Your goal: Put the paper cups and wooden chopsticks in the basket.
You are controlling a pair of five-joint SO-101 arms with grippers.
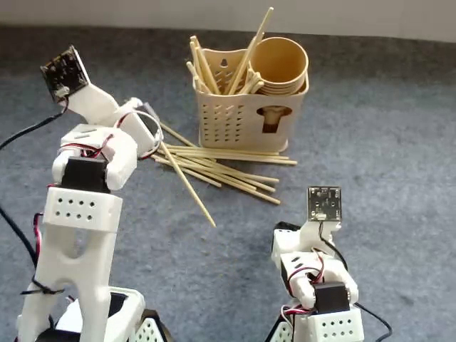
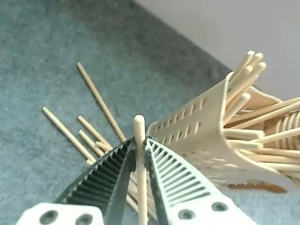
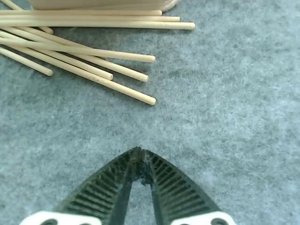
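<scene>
The cream perforated basket (image 1: 242, 117) stands at the back of the grey carpet. It holds stacked paper cups (image 1: 281, 64) and several upright wooden chopsticks (image 1: 214, 71). Several loose chopsticks (image 1: 228, 171) lie in a fan in front of it. My left gripper (image 2: 139, 140) is shut on one chopstick (image 2: 139, 129), just left of the basket (image 2: 201, 140). In the high view that chopstick (image 1: 189, 185) slants down from the left gripper (image 1: 155, 137) over the pile. My right gripper (image 3: 139, 157) is shut on nothing, low over bare carpet near the ends of the loose chopsticks (image 3: 93, 51).
The right arm (image 1: 313, 263) sits folded at the front right, and the left arm's white base (image 1: 78, 235) rises at the front left. Open carpet lies right of the basket and between the arms. A pale wall edge runs behind the basket.
</scene>
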